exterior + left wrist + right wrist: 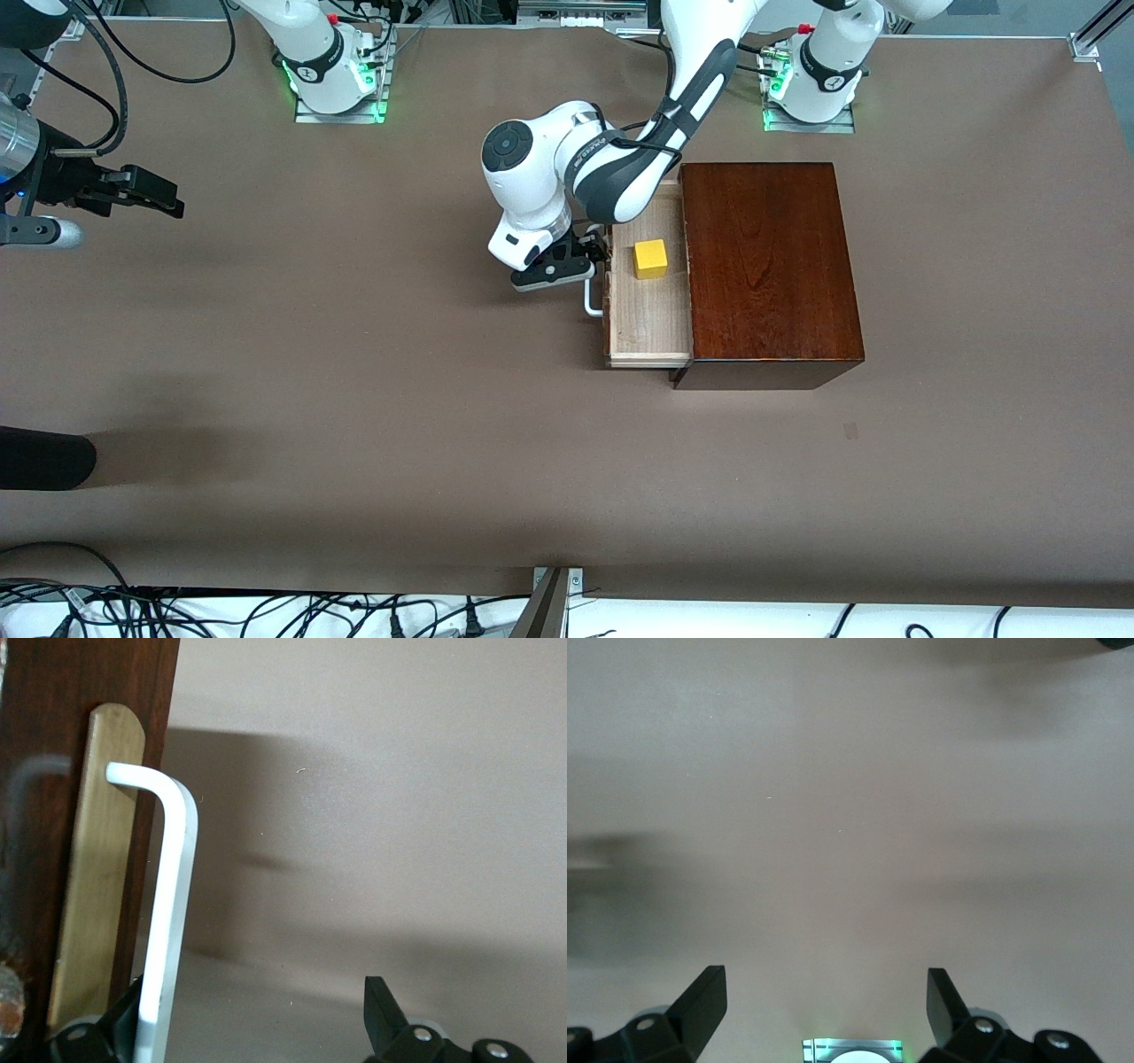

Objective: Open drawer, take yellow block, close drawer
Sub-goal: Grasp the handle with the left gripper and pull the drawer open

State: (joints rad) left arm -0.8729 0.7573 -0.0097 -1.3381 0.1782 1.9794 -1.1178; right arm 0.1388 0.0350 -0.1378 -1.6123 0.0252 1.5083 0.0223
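Glossy dark red-brown wooden box point(769, 266), pale light-wood drawer point(645, 315) inside, white loop handle point(591, 297), bright yellow block point(650, 259), plain brown desk point(354, 399), white-and-grey arms, black left pincer point(592, 254), black right pincer point(164, 201)

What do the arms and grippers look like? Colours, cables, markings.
Both arms are glossy white with dark grey joint sections; black cables run along them, and green lights glow at the bases. The left gripper and right gripper both have black fingers.
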